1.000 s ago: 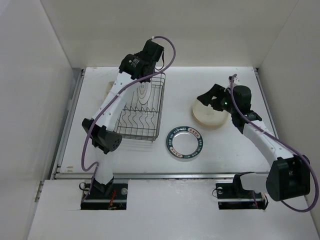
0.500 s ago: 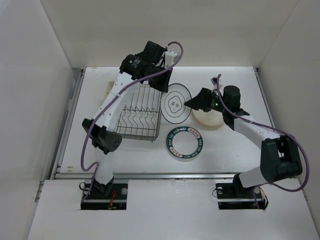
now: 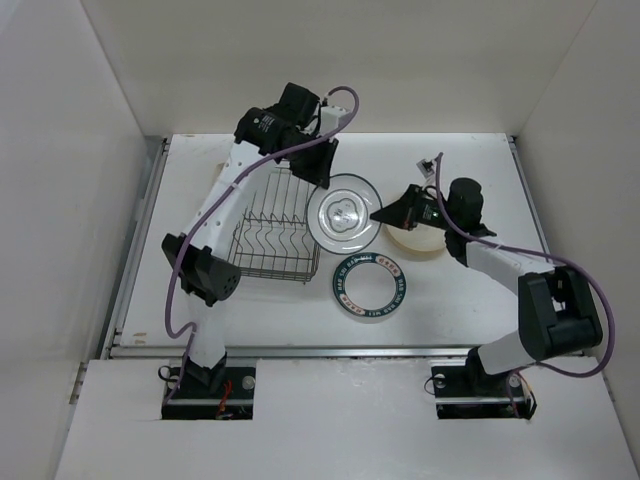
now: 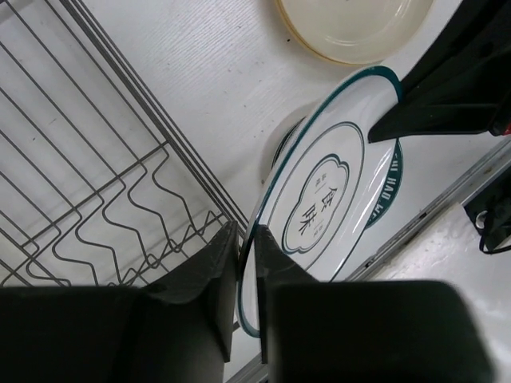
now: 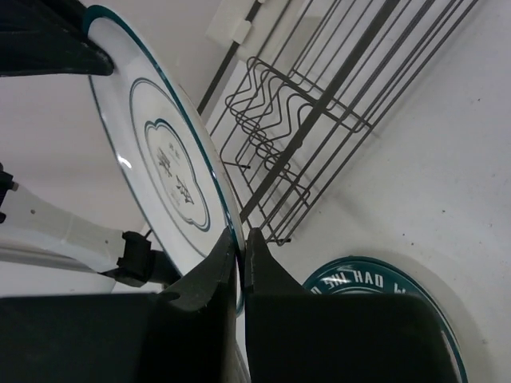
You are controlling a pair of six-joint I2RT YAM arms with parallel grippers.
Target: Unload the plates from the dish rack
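Over the white counter [image 3: 470, 180], the right pincer [image 5: 239, 239] just clamped the round teal-rimmed white plate [image 4: 319, 199] the left pincer [image 4: 247, 239] pinches: handover.

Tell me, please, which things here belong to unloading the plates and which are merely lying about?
Job in hand: dish rack; white plate, gripped at its rim by left tool and right tool; teal-banded plate flat on the table; tan plate.
Lying about: pale flat piece beside the rack.
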